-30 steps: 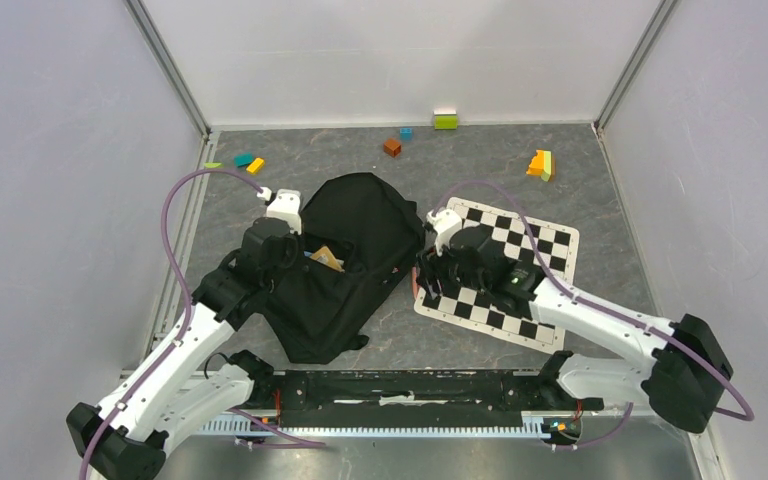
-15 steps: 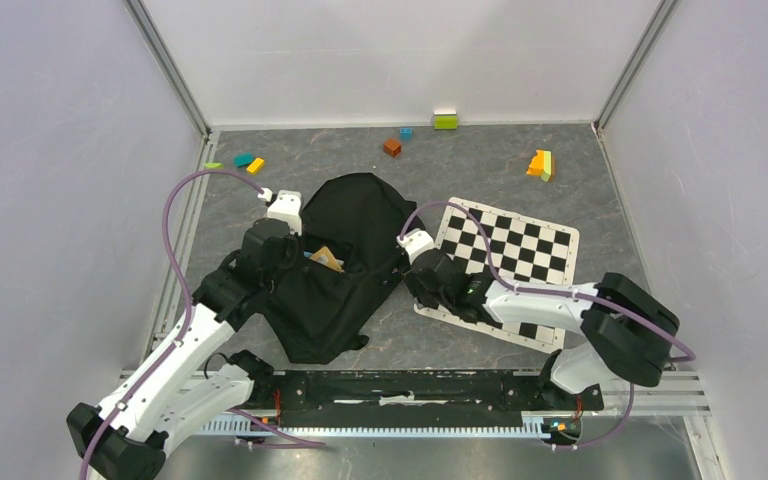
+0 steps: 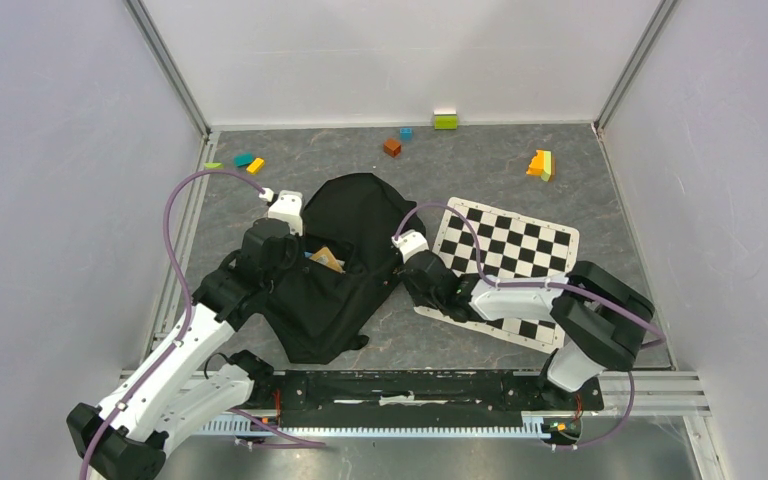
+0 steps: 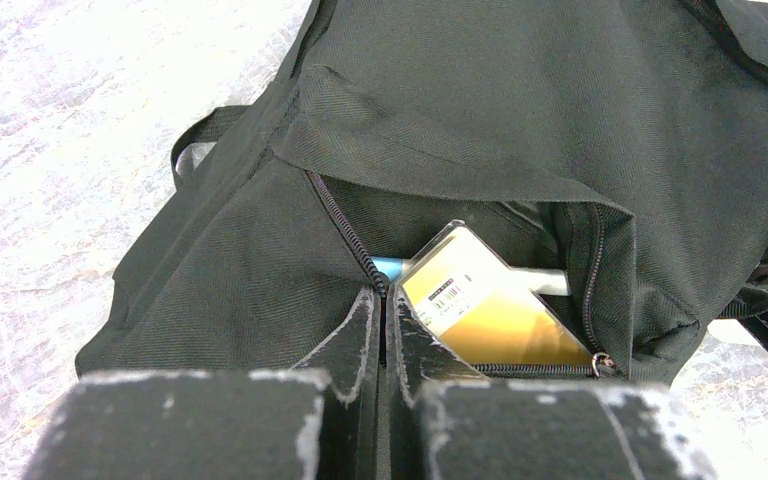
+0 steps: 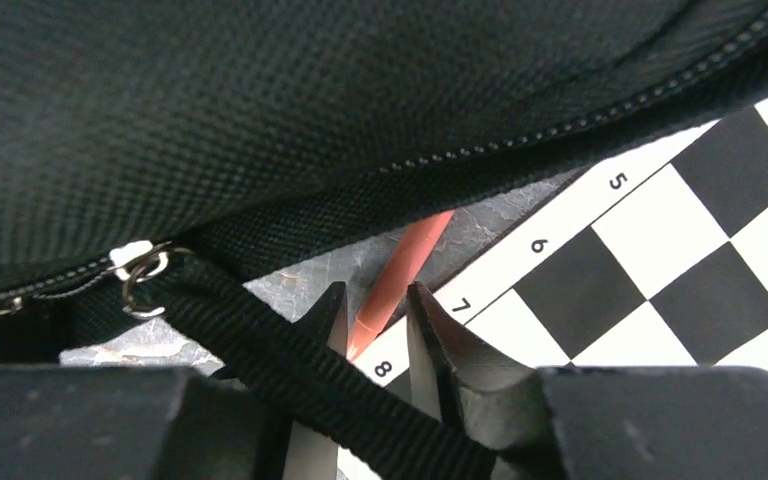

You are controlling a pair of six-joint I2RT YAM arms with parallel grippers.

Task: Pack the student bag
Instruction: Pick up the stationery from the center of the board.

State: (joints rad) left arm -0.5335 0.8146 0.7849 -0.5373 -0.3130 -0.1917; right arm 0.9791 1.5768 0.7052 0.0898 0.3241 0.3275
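Student bag [image 3: 355,215], pocket open, yellow box [image 4: 480,310] inside, orange pen [image 5: 405,272] alongside.

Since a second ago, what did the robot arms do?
The right gripper lowered close to the table at the edge of the student bag, its jaws narrowing around a pinkish pen, not yet gripping. The left gripper stayed shut on the bag's opening; bag and board did not move.

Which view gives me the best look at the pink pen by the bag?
Right wrist. The pink pen lies close up between the right hand's fingers, its far end under the student bag. In top external the right arm hides it; left wrist shows only the bag's open pocket.
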